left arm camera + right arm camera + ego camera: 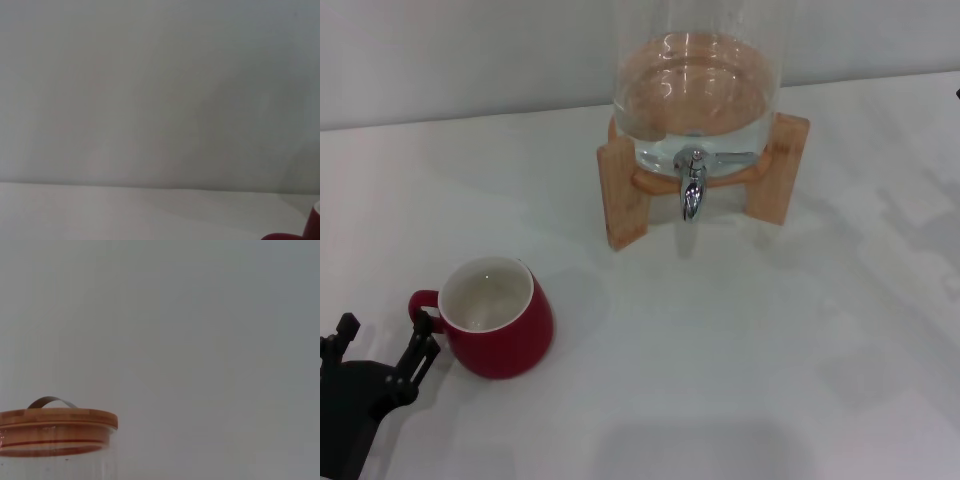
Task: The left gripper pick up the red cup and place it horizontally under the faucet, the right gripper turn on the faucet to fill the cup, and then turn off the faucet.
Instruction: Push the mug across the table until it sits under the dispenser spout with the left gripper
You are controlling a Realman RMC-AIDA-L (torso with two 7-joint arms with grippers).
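The red cup (500, 322) stands upright on the white table at the front left, its off-white inside showing and its handle (421, 308) pointing left. My left gripper (382, 338) is open, low at the front left corner. One fingertip lies just beside the handle, and nothing is between the fingers. A sliver of the cup also shows in the left wrist view (314, 226). The chrome faucet (692, 190) hangs from the front of the water jar, well to the right of and behind the cup. My right gripper is out of view.
A glass water jar (695, 100) sits on a wooden stand (625, 195) at the back centre. Its wooden lid (55, 419) with a metal handle shows in the right wrist view. The white table (770, 350) spreads in front of the stand.
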